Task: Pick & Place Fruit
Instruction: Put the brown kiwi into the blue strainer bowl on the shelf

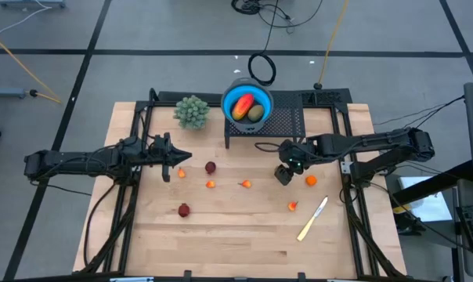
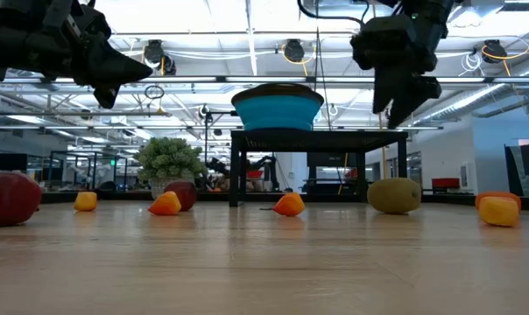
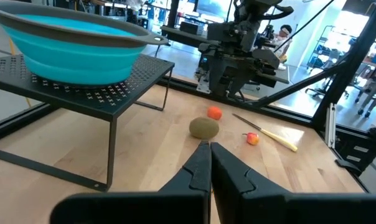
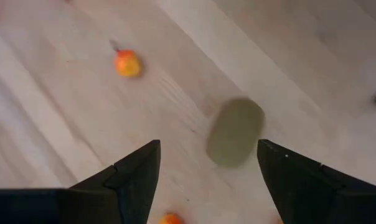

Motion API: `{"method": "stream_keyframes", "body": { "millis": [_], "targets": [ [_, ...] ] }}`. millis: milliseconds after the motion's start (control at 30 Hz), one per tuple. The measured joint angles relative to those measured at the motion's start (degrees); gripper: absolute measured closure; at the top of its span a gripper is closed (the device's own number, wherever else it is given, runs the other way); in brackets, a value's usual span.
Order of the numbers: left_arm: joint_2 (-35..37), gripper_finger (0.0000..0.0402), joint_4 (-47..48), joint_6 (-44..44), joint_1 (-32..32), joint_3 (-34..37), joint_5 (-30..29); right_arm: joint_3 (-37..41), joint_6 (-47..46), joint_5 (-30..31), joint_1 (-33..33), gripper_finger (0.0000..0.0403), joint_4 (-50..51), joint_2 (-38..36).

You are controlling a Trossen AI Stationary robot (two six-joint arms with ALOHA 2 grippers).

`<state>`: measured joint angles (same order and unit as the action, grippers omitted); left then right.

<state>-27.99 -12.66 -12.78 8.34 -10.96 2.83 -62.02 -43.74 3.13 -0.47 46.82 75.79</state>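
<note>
Fruit: olive oval [image 4: 235, 132] lay on the surface [image 1: 236, 235] beneath the right end effector [image 4: 208, 163], fingers wide, empty. Left end effector [image 1: 182, 157] hovered closed, empty.

Olive oval fruit [image 4: 235, 132] blurred in right wrist view, centre right; hidden under right gripper [image 1: 284, 173] in high view. Orange bit [image 4: 170, 219] cut by bottom edge. Dark red ball [image 2: 9, 198] cut by left edge in low view. Bowl [image 2: 278, 107] contents hidden by rim there. Left gripper [image 2: 116, 74] partly cut by top edge.
</note>
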Motion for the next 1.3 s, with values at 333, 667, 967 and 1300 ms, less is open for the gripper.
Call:
{"method": "stream_keyframes", "body": {
  "millis": [333, 667, 967, 1300],
  "targets": [
    [0.0, 0.0385, 0.9, -0.1, 0.0, 0.0, 0.0, 4.4, -9.8, 4.3, 1.9, 0.0143, 1.0, 0.3],
    [0.0, 0.0389, 0.9, 1.2, 0.0, 0.0, 0.0, 8.9, -13.0, 7.4, 2.0, 0.0140, -5.9, 0.7],
    [0.0, 0.0381, 0.8, 2.2, 0.0, 0.0, 0.0, 12.6, -14.1, 7.2, 1.6, 0.0143, -10.0, 0.7],
    [0.0, 0.0380, 0.8, 2.2, 0.0, 0.0, 0.0, 16.0, -14.0, 5.8, 1.6, 0.0143, -15.1, 0.7]
  ]
}}
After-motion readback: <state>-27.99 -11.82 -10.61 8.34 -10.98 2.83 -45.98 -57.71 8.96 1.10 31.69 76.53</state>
